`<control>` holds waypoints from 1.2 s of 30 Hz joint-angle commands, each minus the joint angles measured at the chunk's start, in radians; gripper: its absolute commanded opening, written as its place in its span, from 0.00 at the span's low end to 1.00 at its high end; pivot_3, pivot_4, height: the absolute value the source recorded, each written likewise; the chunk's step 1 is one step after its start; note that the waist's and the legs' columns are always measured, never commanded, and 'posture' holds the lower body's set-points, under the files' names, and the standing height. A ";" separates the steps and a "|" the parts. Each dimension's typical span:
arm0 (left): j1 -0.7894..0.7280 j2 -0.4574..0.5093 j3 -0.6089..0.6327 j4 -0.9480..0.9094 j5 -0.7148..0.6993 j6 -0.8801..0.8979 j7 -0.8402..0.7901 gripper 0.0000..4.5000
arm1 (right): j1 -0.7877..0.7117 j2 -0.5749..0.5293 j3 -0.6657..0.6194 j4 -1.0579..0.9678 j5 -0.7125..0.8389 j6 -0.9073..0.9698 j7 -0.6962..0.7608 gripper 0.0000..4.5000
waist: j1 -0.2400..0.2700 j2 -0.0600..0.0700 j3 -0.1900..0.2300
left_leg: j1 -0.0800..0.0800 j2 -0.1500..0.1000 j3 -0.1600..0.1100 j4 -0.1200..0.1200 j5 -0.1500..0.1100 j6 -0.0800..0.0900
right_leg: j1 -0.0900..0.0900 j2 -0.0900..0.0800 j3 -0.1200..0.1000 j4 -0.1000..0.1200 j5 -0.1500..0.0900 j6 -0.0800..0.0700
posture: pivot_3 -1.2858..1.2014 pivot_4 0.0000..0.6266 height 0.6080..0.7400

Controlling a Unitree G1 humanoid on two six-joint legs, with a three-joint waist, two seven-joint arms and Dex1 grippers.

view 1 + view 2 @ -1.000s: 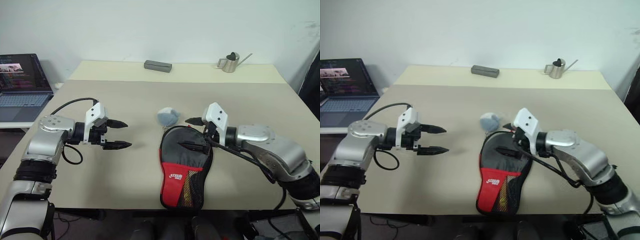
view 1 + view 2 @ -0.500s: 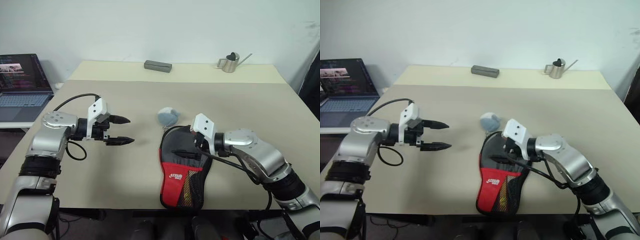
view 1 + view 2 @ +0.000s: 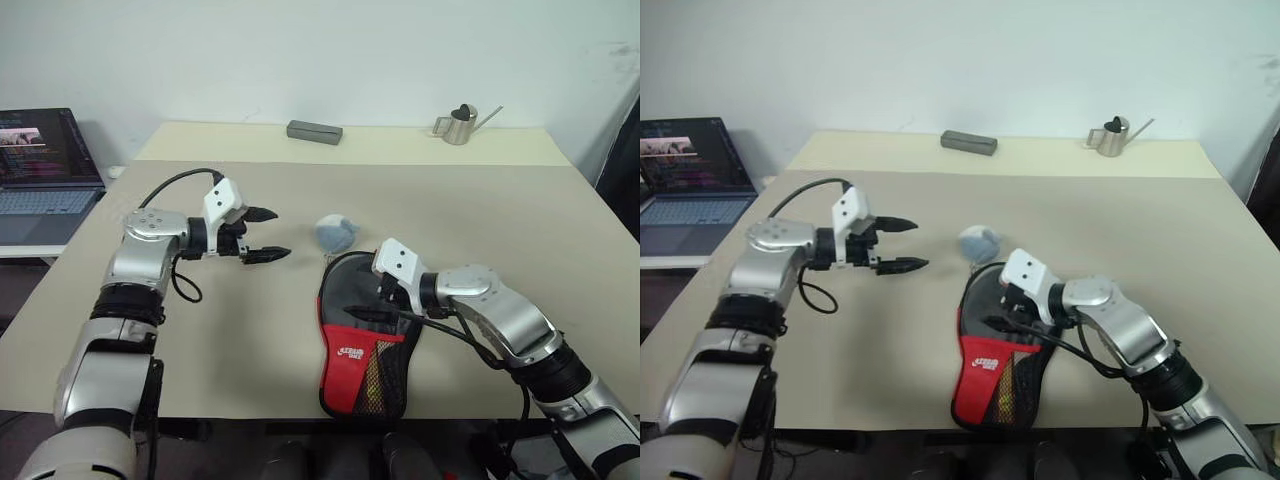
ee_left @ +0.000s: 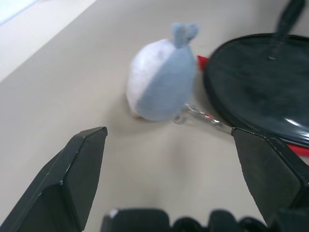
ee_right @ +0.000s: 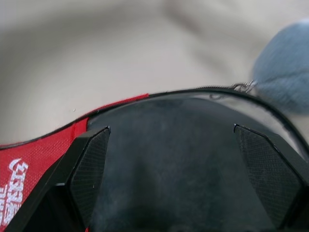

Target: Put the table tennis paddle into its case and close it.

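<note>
Two grippers in frame, both with fingers spread wide and holding nothing. Left gripper [image 3: 268, 235] sits above the bench [image 3: 520, 220], left of centre, tips pointing right toward a small blue-grey plush ball [image 3: 336, 232]; clear gap between tips and ball. Right gripper [image 3: 380, 300] is low over the round end of the case [image 3: 366, 340], fingers [image 5: 89, 166] straddling the dark surface there; can't tell if they touch it. Case lies flat near the bench's near edge, round black end toward the far side, red mesh pocket with white logo toward the near side. Dark round face showing inside the rim at the far end could be the table tennis paddle or the case flap; can't tell, no handle visible. Plush ball sits just beyond the case's far rim, joined to it by a short metal chain [image 4: 200, 115]. Far side: grey block [image 3: 314, 131] and small metal watering can [image 3: 462, 124]. Open laptop [image 3: 45, 170] on a separate surface far left.
</note>
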 commanded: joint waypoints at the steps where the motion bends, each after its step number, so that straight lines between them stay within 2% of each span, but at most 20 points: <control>1: -0.079 -0.043 -0.011 0.093 0.056 -0.094 0.068 1.00 | 0.003 0.007 0.003 0.014 -0.030 0.004 0.009 0.99 | 0.001 0.000 0.000 | 0.000 0.000 0.000 0.000 0.000 0.000 | 0.000 0.000 0.000 0.000 0.000 0.000 | 0.52 0.24 1.00; 8: -0.209 -0.131 -0.047 0.318 0.157 -0.185 0.150 1.00 | 0.023 0.029 0.005 0.012 -0.048 0.032 0.008 0.99 | -0.002 0.000 0.000 | 0.000 -0.001 0.000 0.000 0.000 0.000 | -0.001 0.000 0.000 0.000 0.000 0.000 | 0.52 0.24 1.00; 15: -0.283 -0.178 -0.091 0.447 0.255 -0.244 0.171 1.00 | 0.024 0.048 0.003 0.007 -0.060 0.055 0.002 0.99 | -0.003 0.000 0.000 | 0.000 -0.001 0.001 0.000 0.000 0.000 | -0.001 0.001 0.000 0.001 0.000 0.000 | 0.52 0.24 1.00; 24: -0.379 -0.217 -0.103 0.533 0.337 -0.252 0.276 1.00 | 0.026 0.074 -0.003 -0.001 -0.073 0.069 -0.010 0.99 | -0.002 0.000 0.000 | -0.001 -0.001 0.001 0.000 0.000 0.000 | -0.001 0.002 0.000 0.001 0.000 0.000 | 0.52 0.24 1.00; 36: -0.380 -0.274 -0.116 0.559 0.407 -0.232 0.247 1.00 | 0.041 0.085 -0.008 -0.027 -0.075 0.096 -0.026 0.99 | -0.002 0.000 0.000 | -0.001 -0.001 0.001 0.000 0.000 0.000 | -0.002 0.004 0.001 0.001 0.000 0.000 | 0.52 0.24 1.00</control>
